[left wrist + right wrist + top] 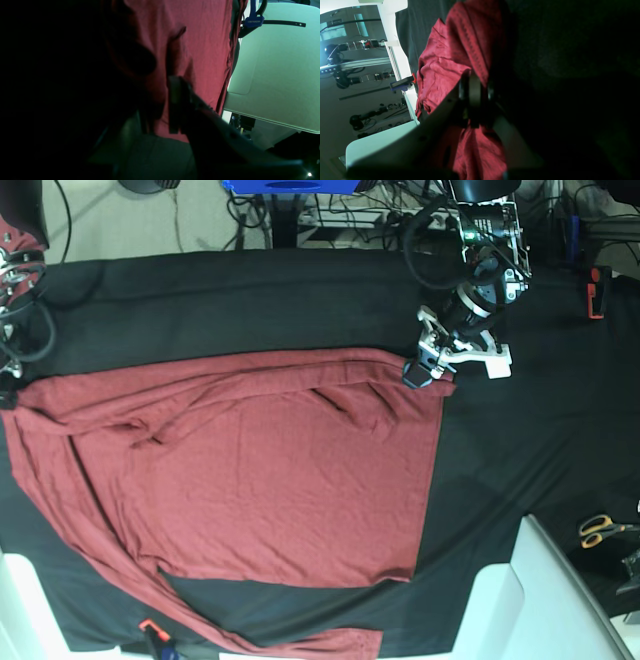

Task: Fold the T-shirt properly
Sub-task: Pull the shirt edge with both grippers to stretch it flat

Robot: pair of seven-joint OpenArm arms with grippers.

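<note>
The brick-red T-shirt [260, 480] lies spread flat on the black table cloth [250, 300], with one long sleeve trailing along the front edge. My left gripper [422, 372] is pressed down on the shirt's far right corner. In the left wrist view its fingers [175, 105] are closing on a raised ridge of the red fabric [200, 50], and the left half of that view is dark. My right gripper [8, 385] is at the shirt's far left end. In the right wrist view the right gripper [475, 85] is shut on bunched red cloth [445, 62].
Scissors with yellow handles [600, 528] lie at the right edge of the table. A white panel [540, 600] juts in at the front right, and another white surface [20, 610] at the front left. A small red tool [595, 290] sits at the back right. A blue clamp [155, 640] is at the front edge.
</note>
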